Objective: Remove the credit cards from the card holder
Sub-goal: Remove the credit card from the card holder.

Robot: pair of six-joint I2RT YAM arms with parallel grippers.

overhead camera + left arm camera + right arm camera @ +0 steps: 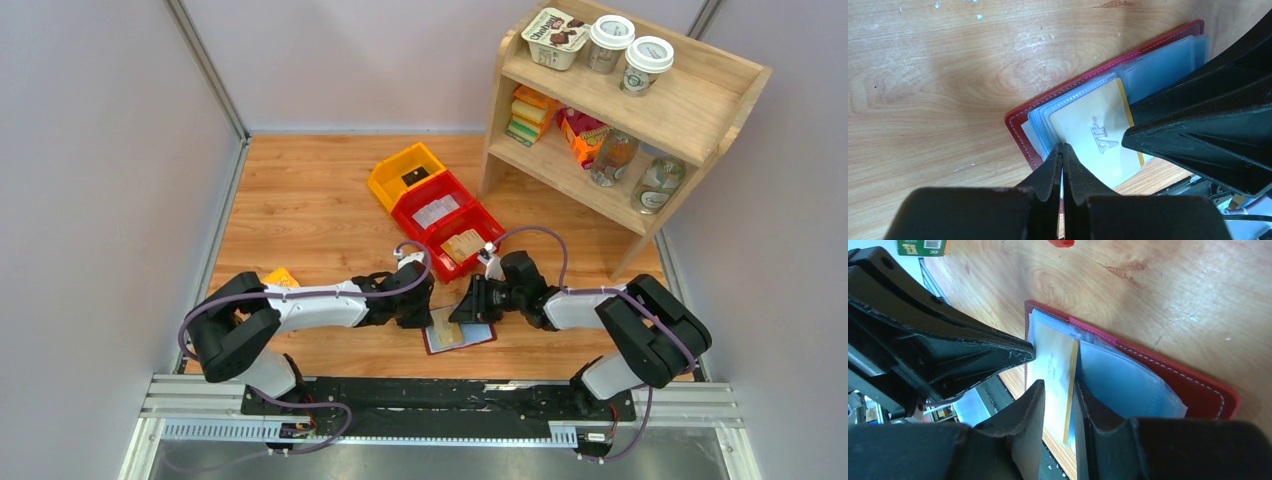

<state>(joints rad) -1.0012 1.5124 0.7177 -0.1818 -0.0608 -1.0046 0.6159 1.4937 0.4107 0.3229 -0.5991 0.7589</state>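
The maroon card holder (458,335) lies open on the table, pale blue pockets up. It shows in the left wrist view (1020,130) and the right wrist view (1198,390). A cream credit card (1093,125) marked VIP, with a yellow edge, sits in a clear pocket (1053,360). My left gripper (1063,148) is shut, its tips pinching the pocket's near edge (427,308). My right gripper (1058,385) is open, its fingers on either side of the card's yellow edge (463,308). Other cards in the holder are hidden.
Two red bins (445,215) and a yellow bin (405,172) stand behind the holder; one red bin holds a tan card (462,245), the other a white card (436,210). A wooden shelf (620,110) is at the back right. A green-and-yellow box (280,277) lies left.
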